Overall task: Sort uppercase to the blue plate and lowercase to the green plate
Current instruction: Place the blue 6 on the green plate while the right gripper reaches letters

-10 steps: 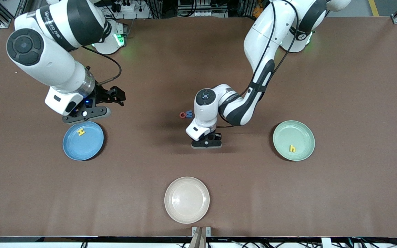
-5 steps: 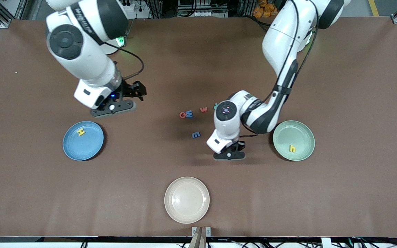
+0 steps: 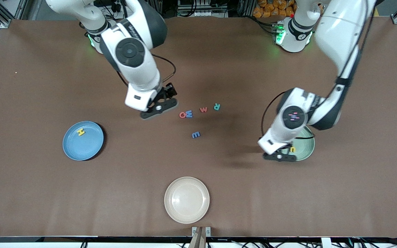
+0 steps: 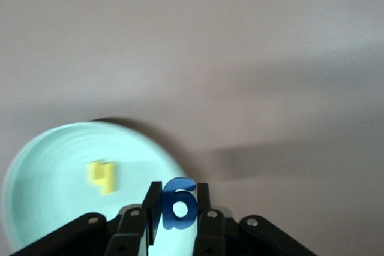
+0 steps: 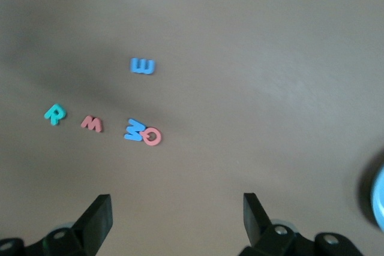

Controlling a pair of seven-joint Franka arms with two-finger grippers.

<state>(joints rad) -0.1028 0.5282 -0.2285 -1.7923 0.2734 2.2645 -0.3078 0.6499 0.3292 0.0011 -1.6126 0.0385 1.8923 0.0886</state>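
Lowercase g is hanging pinched in your left gripper over the green plate's rim, needing release beside the yellow h, while your right gripper is hovering open near the red Q.

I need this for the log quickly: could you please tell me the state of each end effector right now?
Left end effector: closed on the blue g, over the green plate edge.
Right end effector: open, empty, over the table beside the loose letters.
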